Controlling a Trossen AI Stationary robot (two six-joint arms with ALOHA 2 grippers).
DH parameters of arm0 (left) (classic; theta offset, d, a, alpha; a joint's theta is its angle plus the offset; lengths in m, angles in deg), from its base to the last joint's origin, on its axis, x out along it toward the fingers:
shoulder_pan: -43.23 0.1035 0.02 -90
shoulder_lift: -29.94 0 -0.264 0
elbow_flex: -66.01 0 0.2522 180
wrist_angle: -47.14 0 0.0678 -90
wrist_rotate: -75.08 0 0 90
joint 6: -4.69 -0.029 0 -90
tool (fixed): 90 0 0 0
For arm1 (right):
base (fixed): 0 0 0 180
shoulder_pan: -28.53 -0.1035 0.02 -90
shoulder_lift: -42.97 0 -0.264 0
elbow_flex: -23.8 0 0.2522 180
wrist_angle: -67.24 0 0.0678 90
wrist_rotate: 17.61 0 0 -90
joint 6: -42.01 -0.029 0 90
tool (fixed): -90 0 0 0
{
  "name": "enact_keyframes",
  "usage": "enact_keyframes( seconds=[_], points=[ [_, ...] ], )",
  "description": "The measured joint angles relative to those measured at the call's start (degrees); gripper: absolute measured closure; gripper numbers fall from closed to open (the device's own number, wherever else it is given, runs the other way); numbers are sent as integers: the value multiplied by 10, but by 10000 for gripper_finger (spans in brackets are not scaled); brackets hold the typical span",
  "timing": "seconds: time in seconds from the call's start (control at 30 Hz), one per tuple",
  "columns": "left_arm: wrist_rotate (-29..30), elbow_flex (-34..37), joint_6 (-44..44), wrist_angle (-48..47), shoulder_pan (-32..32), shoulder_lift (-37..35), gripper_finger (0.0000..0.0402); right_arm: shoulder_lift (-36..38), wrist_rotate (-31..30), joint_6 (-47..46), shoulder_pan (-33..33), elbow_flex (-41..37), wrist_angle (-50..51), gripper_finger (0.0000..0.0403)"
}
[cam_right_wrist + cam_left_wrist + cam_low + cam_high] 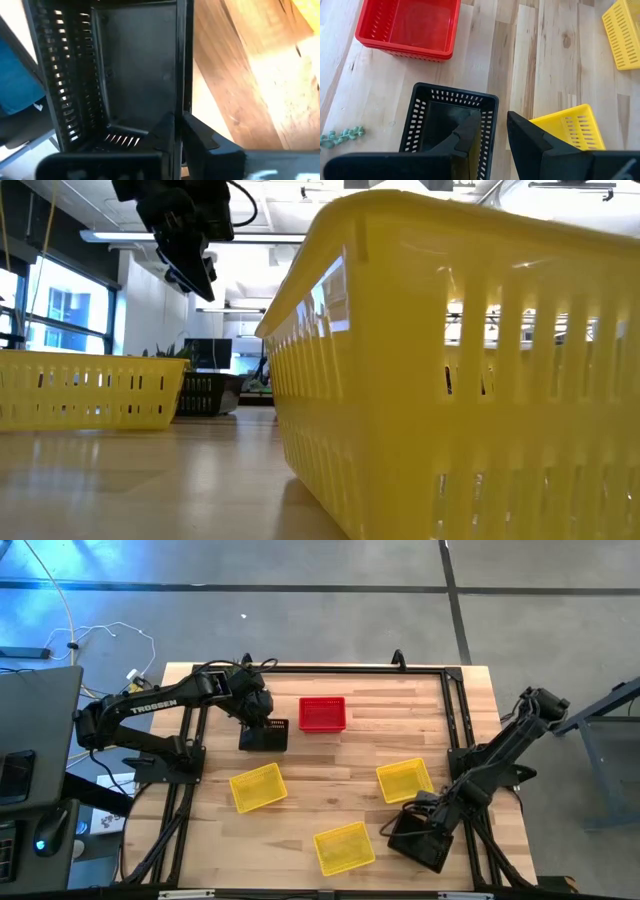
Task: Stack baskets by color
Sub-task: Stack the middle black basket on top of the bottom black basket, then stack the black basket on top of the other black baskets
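High view first: any word on the left gripper (256,708)?

— Poised over the rear black basket (264,735), just beside the red basket (322,714). Going by the left wrist view, slightly spread, one finger (467,134) above the inside, the other out past the wall, gripping nothing. Lined up that way, probably, to drop astride the wall and pinch it.

— Backed by the low view?

— Yes: hanging well clear of the table (340,755), with nothing between the fingers.

— And the right gripper (426,824)?

— Down at the front right corner of the table, all but closed on one wall of the second black basket (418,843). Plain in the right wrist view: thin wall squeezed between the two fingers. Taken by the rim, most likely, to leave the underside free for nesting into another.

— Yellows?

— Left yellow basket (258,787), right yellow basket (404,780) and front yellow basket (344,848), all lying apart on the front half, none stacked. Left alone for now, seemingly, with both arms busy on black.

— Red?

— Double rim in the left wrist view, so apparently nested and done.

— Third black one?

— Cannot tell; perhaps nested inside one of the two
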Motion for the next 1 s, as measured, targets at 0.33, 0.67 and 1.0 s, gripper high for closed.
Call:
enact_keyframes(
  seconds=[0.33,0.67,1.0],
  points=[
    [1,0,0,0,0,0,321,0,0,8,0,11,12,315],
    [163,0,-14,0,0,0,321,0,-83,14,0,90,94,304],
    [163,0,-38,-6,0,0,284,0,-196,27,23,110,166,304]
  ],
)
